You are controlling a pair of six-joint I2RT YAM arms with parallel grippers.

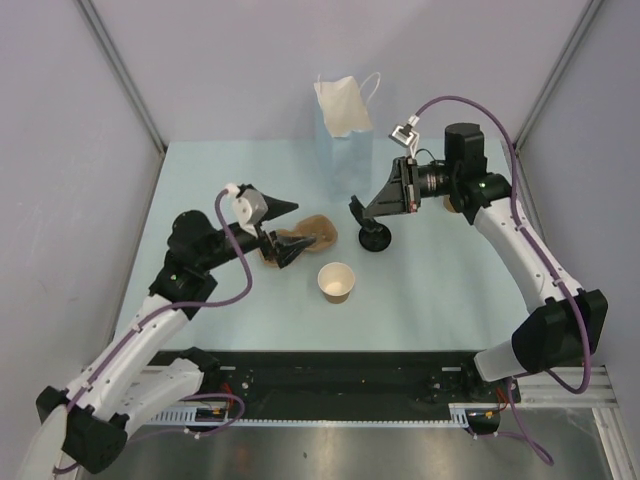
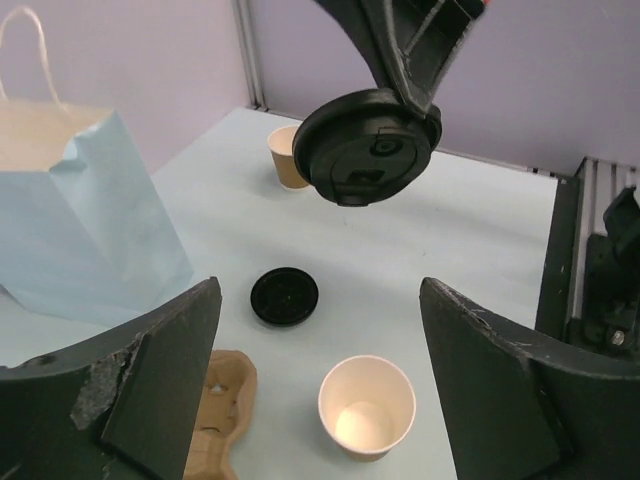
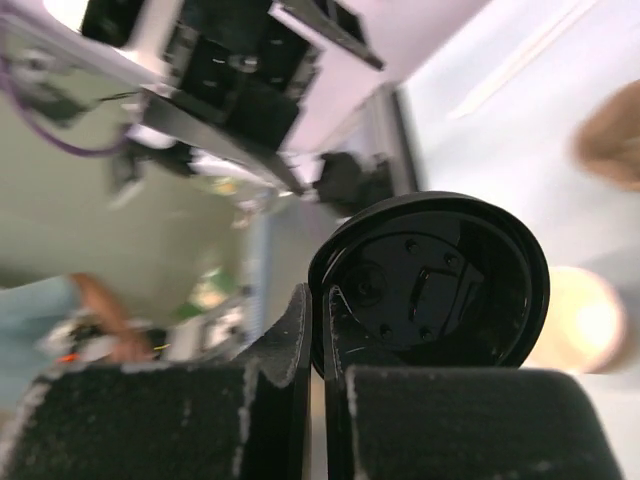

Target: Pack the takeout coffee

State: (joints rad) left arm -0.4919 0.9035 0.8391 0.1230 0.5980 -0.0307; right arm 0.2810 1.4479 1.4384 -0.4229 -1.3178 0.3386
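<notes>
1. The right end effector [image 3: 318, 310] has its fingers pressed together on the rim of the round black plastic lid [image 3: 430, 280], holding it in the air above the pale-blue desk [image 1: 200, 190].
2. The left end effector [image 1: 290, 228] is spread wide with nothing in it, hovering just beside the brown moulded-pulp carrier [image 1: 305, 235].
3. The small tan kraft-paper cup [image 1: 336, 281] stands uncapped on the desk between the two arms, apart from both end effectors.
4. To do this well, I'd say roll the lid level, centre it over the mouth, then press evenly. A light cup may skid or tip, so the free left end effector could steady it.
5. The cup is upright, mouth up, with its long axis vertical. The lid hangs steeply tilted, nearly on edge, so its axis runs closer to sideways.
</notes>
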